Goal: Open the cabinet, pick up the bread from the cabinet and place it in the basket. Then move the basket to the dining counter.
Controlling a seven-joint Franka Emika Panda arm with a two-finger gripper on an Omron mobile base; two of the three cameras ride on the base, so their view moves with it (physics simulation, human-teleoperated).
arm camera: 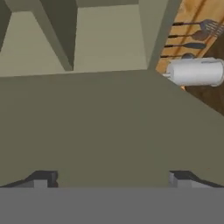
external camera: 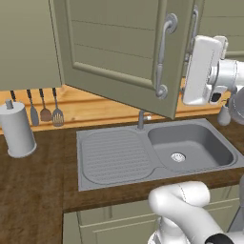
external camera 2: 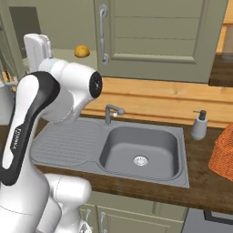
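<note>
Far left on the dark wood counter: a grey paper-towel roll (external camera: 18, 129) on its stand, with three hanging utensils (external camera: 45, 110) on the wall just beside it. Neither matters to the job.

Centre: the cabinet (external camera: 112, 45) over the grey sink (external camera: 157, 151) has its left door swung out toward the room, bar handle (external camera: 163, 57) facing us; the right door (external camera 2: 159, 38) looks shut. The arm is raised beside the open door's free edge. In the hand view the gripper (arm camera: 111, 178) looks into the olive interior, its two finger tips (arm camera: 41, 178) standing wide apart with nothing between them.

The bread (external camera 2: 82, 51) sits on the cabinet's floor in the opened half, seen past the arm from the right side; a small round golden bun. Judged by its look: light, soft, crushes easily, crust dry enough not to slip. Best taken across its widest middle, fingers level with the shelf, closing gently — just until it holds, no harder. Being round, it may roll if nudged off-centre, so both fingers should meet it together.

Right: a soap dispenser (external camera 2: 199, 125) behind the sink, then the orange basket (external camera 2: 223, 152) at the counter's right end, partly cut by the frame, well apart from the bun. Its mesh walls look stiff enough to lift by the rim later.
</note>
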